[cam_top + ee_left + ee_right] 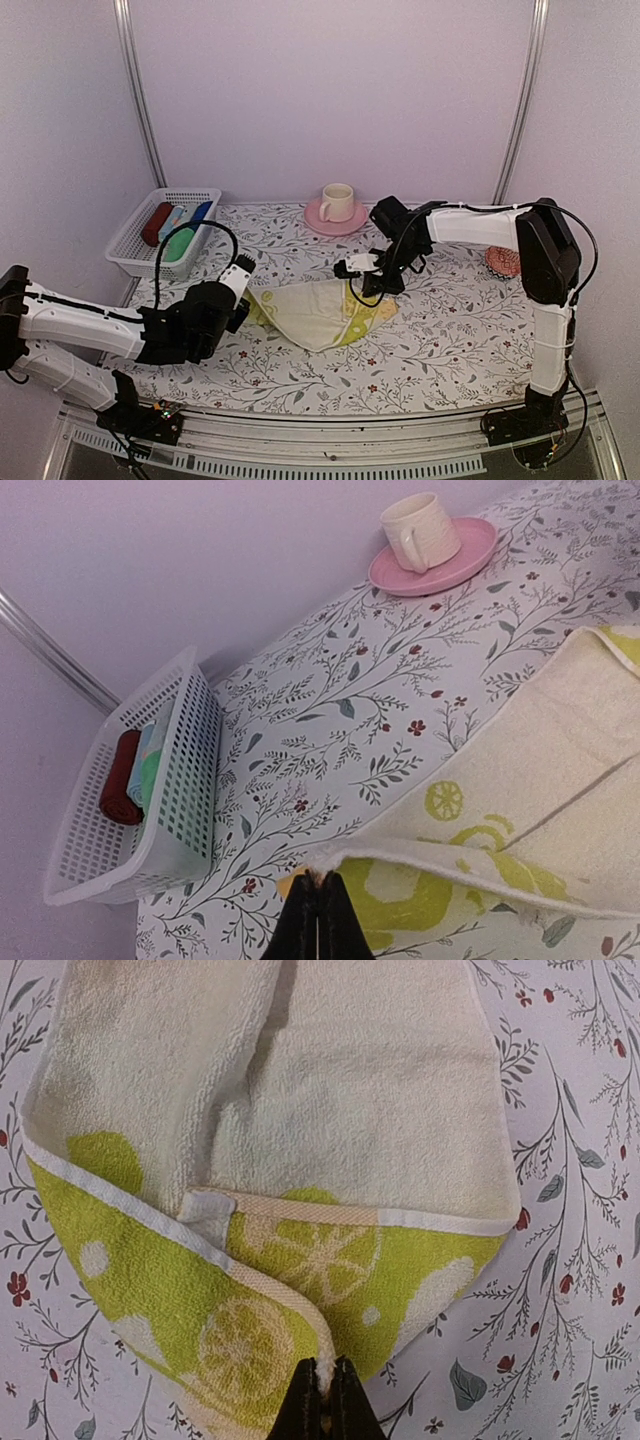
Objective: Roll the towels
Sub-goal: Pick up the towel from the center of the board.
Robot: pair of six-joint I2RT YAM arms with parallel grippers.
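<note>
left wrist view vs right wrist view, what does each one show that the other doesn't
Only the left wrist view: the white basket holding a dark red roll, the cream cup on its pink saucer, and the wall.
Only the right wrist view: the white tab on the hem of the towel, and both its side edges.
Both: the pale yellow, lime-printed towel lying on the floral table cover, with that arm's own claw shut on its edge, left claw and right claw.
</note>
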